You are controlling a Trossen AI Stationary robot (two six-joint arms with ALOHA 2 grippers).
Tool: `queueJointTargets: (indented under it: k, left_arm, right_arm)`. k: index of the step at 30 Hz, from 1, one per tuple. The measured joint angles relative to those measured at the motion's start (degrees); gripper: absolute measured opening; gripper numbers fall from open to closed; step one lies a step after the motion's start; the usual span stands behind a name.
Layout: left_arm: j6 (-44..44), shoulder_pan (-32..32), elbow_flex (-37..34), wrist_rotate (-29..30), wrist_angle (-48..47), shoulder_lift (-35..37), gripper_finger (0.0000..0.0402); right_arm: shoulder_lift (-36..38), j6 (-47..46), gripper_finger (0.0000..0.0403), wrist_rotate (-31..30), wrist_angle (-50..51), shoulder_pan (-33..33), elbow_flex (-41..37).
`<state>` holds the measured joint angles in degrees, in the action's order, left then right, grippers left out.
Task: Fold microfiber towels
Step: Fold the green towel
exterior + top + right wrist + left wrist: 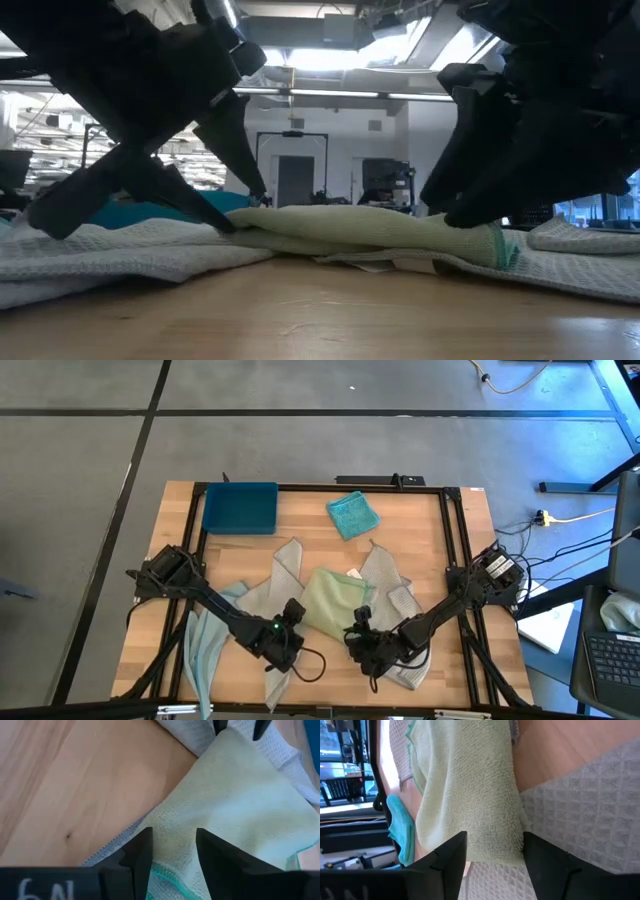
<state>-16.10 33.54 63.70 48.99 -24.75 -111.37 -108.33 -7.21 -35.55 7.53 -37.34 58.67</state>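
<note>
A pale green towel (335, 605) lies flat at the table's middle, resting on two light grey towels (280, 575) (395, 595). My left gripper (293, 615) is open at the towel's near left corner, one finger on each side of it. My right gripper (360, 625) is open at the near right corner, standing the same way. A folded teal towel (352, 515) lies at the far middle. A pale blue towel (205, 650) lies spread at the near left. My left gripper slants down from the near left, and its open fingers (452, 857) straddle the green towel's near left corner (492, 845). I cannot tell whether they touch it. My right gripper slants down from the near right, its fingers (210, 852) astride the near right corner (172, 840). There too I cannot tell whether they touch.
A rigid dark blue tray (240, 508) stands at the far left. A black frame (450, 540) runs around the table top. Bare wood (420, 525) shows at the far right and along the near edge (320, 310).
</note>
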Motion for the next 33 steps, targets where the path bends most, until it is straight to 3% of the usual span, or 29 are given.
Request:
queueJointTargets:
  k: [10, 14, 19, 27, 33]
  left_arm:
    - [-0.57, -0.59, 0.0, 0.11, 1.18, 0.11, 0.0184]
    - [-1.07, -0.79, 0.0, 3.11, 1.49, 0.11, 0.0184]
    - [-1.01, -0.85, 0.0, 1.68, 0.38, 0.15, 0.0184]
    - [-3.49, -0.85, 1.29, 5.85, 0.16, 0.17, 0.0184]
    - [-4.06, -1.53, 5.11, 6.87, -0.52, 0.2, 0.0184]
  right_arm:
    - [0.0, -1.15, 0.0154, -0.02, -4.45, 0.23, -0.01]
    - [-0.43, -1.05, 0.0156, 0.57, -5.59, 1.07, -0.02]
    - [-3.54, 2.77, 0.0181, 1.09, -11.09, 1.23, -0.02]
    - [-5.74, 4.8, 0.0217, -11.06, -12.12, 1.42, 0.37]
    - [-5.79, 4.39, 0.0216, -10.93, -12.09, 3.05, 0.37]
